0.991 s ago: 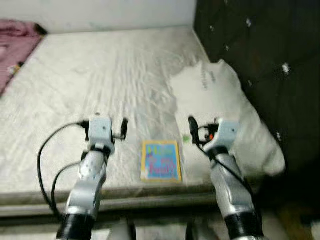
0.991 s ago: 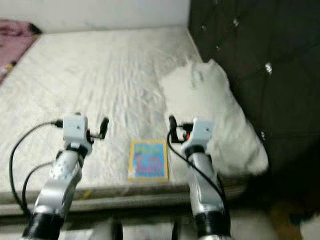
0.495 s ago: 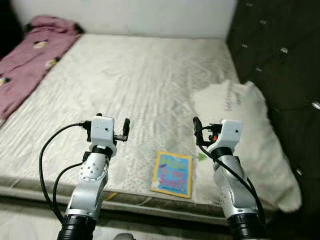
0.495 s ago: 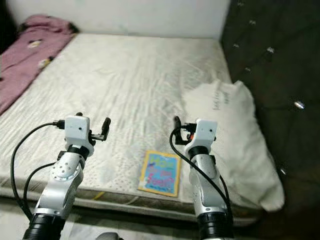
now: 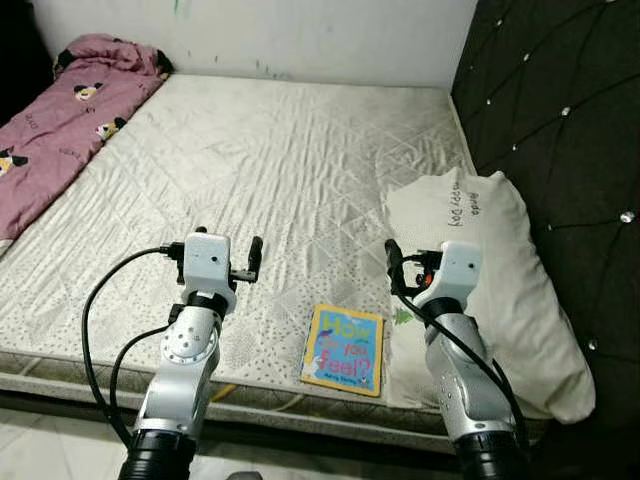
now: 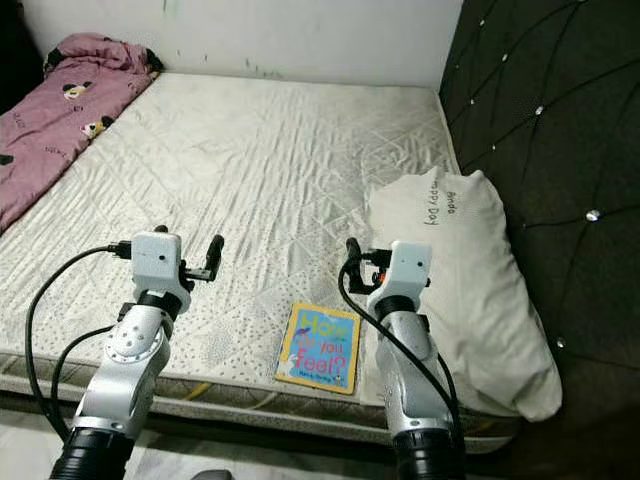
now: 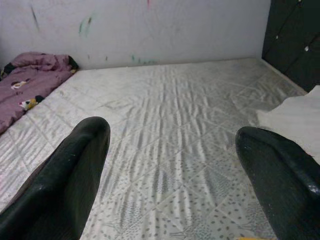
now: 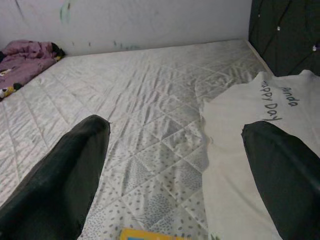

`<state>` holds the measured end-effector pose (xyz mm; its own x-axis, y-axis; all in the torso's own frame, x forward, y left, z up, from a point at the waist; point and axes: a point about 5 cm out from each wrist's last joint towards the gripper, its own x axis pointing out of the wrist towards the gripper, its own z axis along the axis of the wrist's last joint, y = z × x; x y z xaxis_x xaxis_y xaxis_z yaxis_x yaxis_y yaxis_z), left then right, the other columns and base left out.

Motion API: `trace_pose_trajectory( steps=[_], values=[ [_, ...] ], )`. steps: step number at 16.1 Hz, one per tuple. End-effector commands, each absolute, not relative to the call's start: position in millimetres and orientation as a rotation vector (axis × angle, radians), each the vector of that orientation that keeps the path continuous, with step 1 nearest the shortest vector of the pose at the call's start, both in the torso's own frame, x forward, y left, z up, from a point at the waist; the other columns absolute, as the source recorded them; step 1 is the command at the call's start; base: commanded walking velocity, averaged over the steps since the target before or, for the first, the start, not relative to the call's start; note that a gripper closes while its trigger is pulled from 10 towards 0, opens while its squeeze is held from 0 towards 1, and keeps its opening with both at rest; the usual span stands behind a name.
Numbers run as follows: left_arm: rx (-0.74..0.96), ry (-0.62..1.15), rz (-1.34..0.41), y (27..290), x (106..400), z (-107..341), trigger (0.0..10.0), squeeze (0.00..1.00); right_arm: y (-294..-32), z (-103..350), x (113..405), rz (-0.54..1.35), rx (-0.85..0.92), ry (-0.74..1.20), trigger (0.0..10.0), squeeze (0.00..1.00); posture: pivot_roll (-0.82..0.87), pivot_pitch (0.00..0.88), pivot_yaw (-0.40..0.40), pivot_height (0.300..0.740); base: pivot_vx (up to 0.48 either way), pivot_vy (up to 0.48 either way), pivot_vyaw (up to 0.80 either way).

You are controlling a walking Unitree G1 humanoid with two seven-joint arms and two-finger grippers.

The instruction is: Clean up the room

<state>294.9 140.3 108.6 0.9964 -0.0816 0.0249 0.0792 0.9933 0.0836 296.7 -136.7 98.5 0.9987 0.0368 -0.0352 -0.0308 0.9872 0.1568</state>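
The book [image 5: 345, 348] lies flat on the mattress [image 5: 250, 170] at its near edge, between the two raised arms and just left of the pillow [image 5: 490, 270] (a corner of the pillow appears to touch or nearly touch the book's far right corner; the contact cannot be confirmed). It is judged a thin, light, fairly stiff picture book with a glossy, probably slippery cover; lying flush on soft quilted fabric, it offers no gap underneath. The best hold is likely its near edge, where the mattress falls away and a finger can pass below. The left gripper [image 7: 165, 165] and the right gripper [image 8: 170, 165] each hover above the mattress with fingers spread wide, holding nothing. The pillow is soft and bulky and would need a pinch on a corner. A pink blanket [image 5: 60, 100] lies bunched at the far left, partly cut off by the frame. The floor beneath the bed edge is mostly hidden, and the book's thickness cannot be made out.
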Motion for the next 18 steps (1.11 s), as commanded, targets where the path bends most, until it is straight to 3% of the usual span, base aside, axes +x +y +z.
trace_pose_trajectory(
  steps=[1, 6, 9, 18],
  values=[
    [0.079, -0.022, -0.068, 142.3, 295.3, 107.6, 10.0, 0.0, -135.2, 100.0, 297.2, 0.038, 0.162, 0.039, 10.0, 0.0, 0.0, 0.0, 0.007, 0.74, 0.0, 0.0, 0.0],
    [0.063, -0.011, -0.075, 141.4, 295.3, 106.2, 10.0, 0.0, -134.8, 100.1, 296.5, 0.038, 0.164, 0.049, 10.0, 0.0, 0.0, 0.0, 0.008, 0.74, 0.0, 0.354, 0.0],
    [0.055, -0.008, -0.077, 140.7, 295.5, 105.9, 10.0, 0.0, -134.8, 99.7, 296.4, 0.043, 0.159, 0.052, 10.0, 0.0, 0.0, 0.0, 0.007, 0.74, 0.0, 0.48, -0.76],
    [0.038, -0.008, -0.077, 138.5, 298.5, 106.8, 10.0, 0.0, -133.9, 99.6, 298.8, 0.057, 0.153, 0.058, 10.0, 0.0, 0.0, 0.0, 0.002, 0.74, 0.0, 0.48, 0.0]
  ],
)
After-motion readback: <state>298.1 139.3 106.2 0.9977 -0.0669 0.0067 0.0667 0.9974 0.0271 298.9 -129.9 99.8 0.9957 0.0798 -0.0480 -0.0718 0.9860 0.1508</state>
